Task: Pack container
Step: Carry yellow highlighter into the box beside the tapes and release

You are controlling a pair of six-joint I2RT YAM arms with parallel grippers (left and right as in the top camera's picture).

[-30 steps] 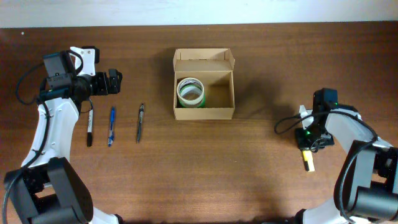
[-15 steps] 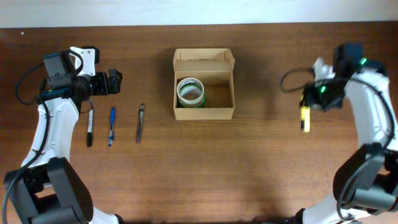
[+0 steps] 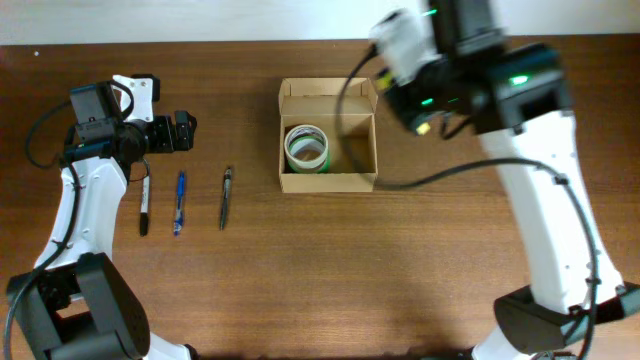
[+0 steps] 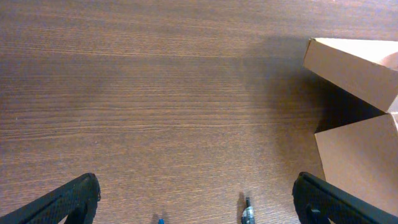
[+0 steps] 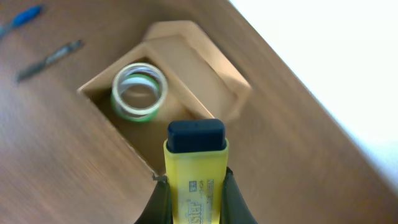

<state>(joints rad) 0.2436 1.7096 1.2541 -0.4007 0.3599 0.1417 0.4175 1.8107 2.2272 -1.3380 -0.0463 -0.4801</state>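
The container, an open tan cardboard box (image 3: 345, 178), stands mid-table with its flap lid folded back. A green-and-white tape roll (image 3: 306, 147) lies in its left half. My right gripper (image 3: 427, 122) is raised high, just right of the box, and is shut on a yellow highlighter with a dark cap (image 5: 194, 171). In the right wrist view the gripper (image 5: 194, 186) holds the highlighter pointing at the box (image 5: 211, 93) and the tape roll (image 5: 139, 90). My left gripper (image 3: 185, 132) is open and empty, well left of the box; in its own view (image 4: 199, 208) the box (image 4: 360, 149) is at the right.
A black marker (image 3: 145, 205), a blue pen (image 3: 179, 203) and a dark pen (image 3: 226, 198) lie side by side left of the box. The table's far edge (image 3: 320, 40) runs just behind the box.
My right arm has carried the highlighter up from the table's right front, then left to just beside the box. The left arm has not moved.
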